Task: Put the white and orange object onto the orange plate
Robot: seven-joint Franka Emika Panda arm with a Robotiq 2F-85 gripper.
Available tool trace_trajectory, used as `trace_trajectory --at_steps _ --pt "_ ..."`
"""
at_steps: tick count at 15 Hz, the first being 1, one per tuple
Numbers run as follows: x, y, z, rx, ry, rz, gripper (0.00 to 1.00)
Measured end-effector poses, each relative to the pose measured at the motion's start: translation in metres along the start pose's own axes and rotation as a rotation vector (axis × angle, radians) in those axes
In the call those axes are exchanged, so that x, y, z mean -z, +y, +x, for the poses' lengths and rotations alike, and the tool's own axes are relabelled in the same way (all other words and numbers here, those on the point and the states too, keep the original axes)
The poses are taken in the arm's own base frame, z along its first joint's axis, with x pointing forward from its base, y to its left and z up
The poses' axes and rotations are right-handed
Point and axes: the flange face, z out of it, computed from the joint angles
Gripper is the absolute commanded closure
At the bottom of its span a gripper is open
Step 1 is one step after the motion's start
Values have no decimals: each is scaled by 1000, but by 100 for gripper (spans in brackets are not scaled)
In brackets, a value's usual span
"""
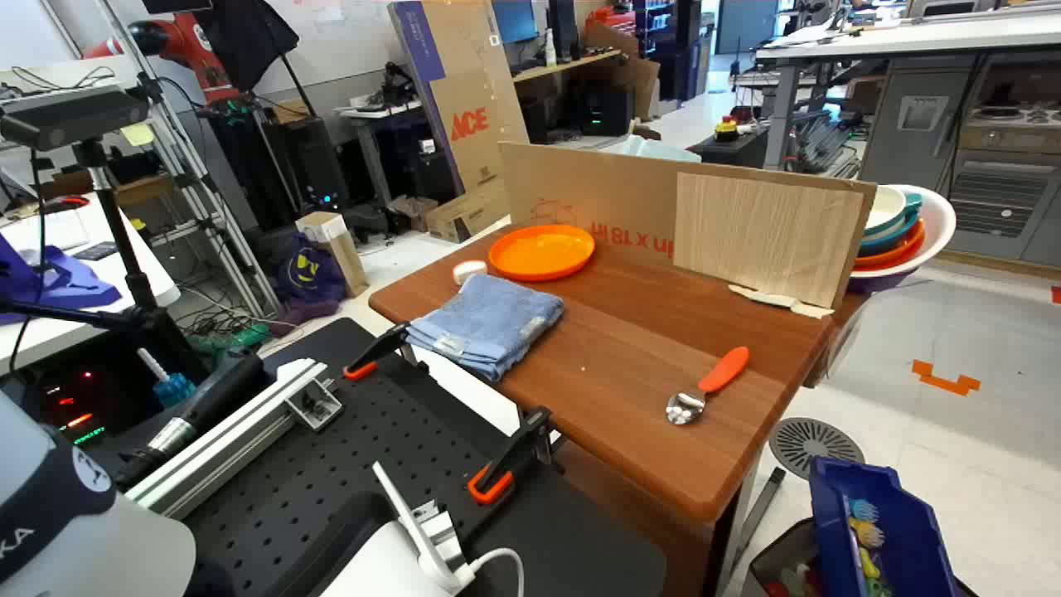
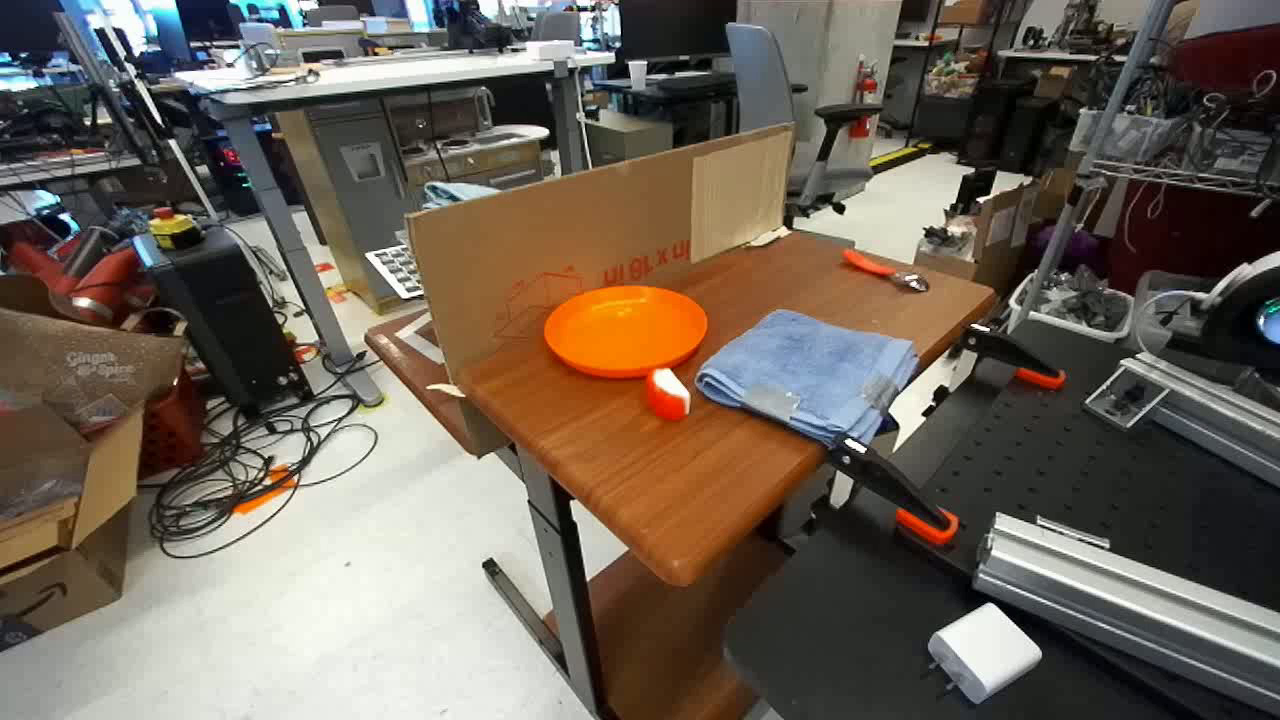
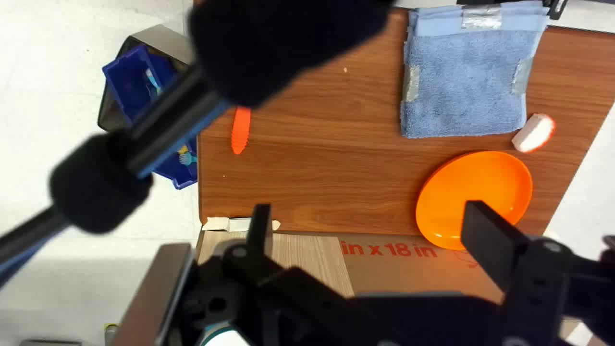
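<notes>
Showing its two fingers [image 3: 492, 242] spread wide apart in the wrist view, the gripper [image 3: 369, 218] pinches nothing; only the brown tabletop [image 3: 346, 187], the cardboard panel [image 3: 413, 269] and part of the orange plate show past the gap. Beyond the finger on the right of that view lies the orange plate [image 3: 473, 182], partly covered by the fingertip, and past it again, farther from the gripper, the white and orange object [image 3: 534, 133] rests on the tabletop. It sits just beside the plate with a narrow strip of brown between, near a corner of the folded blue cloth [image 3: 463, 86]; whether it touches the cloth I cannot tell. Out past the other fingertip lies a utensil [image 3: 241, 129] with an orange handle, which I take to have no part in this. So the job, as I judge it, stands at its start: the object is off the plate and ungripped, and no part of the transfer is done. Left to do are bringing the gripper across beyond the plate, gripping the object, lifting it, carrying it in over the rim, lowering it and letting go.
</notes>
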Motion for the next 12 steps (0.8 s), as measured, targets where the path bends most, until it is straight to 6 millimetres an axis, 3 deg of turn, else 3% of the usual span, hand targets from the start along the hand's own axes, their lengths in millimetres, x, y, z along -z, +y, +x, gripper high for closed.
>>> trace_trajectory --at_steps 12 --pt "-1 -4 2 8 -3 -2 0"
